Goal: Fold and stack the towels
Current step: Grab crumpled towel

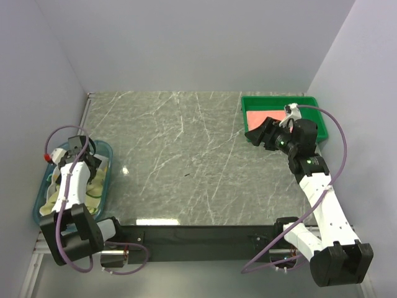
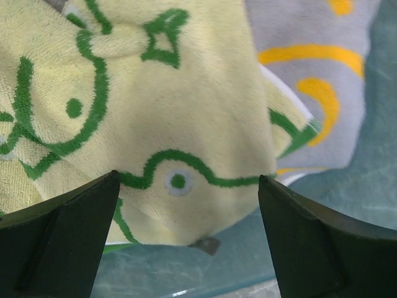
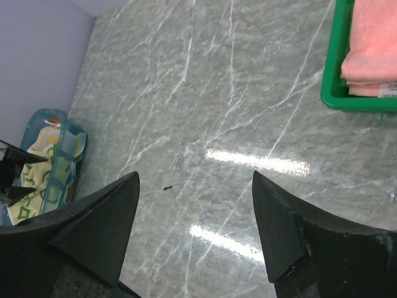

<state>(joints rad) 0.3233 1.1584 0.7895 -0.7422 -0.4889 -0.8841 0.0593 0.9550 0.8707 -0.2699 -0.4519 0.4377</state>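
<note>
Hanging the left gripper (image 2: 188,186) low inside the translucent blue plastic basket (image 1: 109,175) at the near left, fingers spread wide and clamping nothing, with a pale yellow terry towel printed with green frog outlines (image 2: 186,105) bunched right beneath. Possibly brushing the pile, though not telling for certain from so close a view. Noticing beside it a greyish-cream cloth with orange-yellow letters (image 2: 316,56), partly tucked under the yellow one. Judging both to be light, soft and floppy, sagging and falling open once lifted, so favouring a pinch on a corner or hemmed edge rather than the heaped middle. Watching also for dragging the neighbouring cloth out along with it. Moving outward across the dark green marbled tabletop (image 1: 186,155). Holding the right gripper (image 3: 193,180) above that surface toward the far right, jaws apart with nothing between them. Finding farthest back, inside the bright green plastic tray (image 3: 332,93), a salmon-pink terry towel (image 3: 372,43) folded flat, seemingly starting the stack.
</note>
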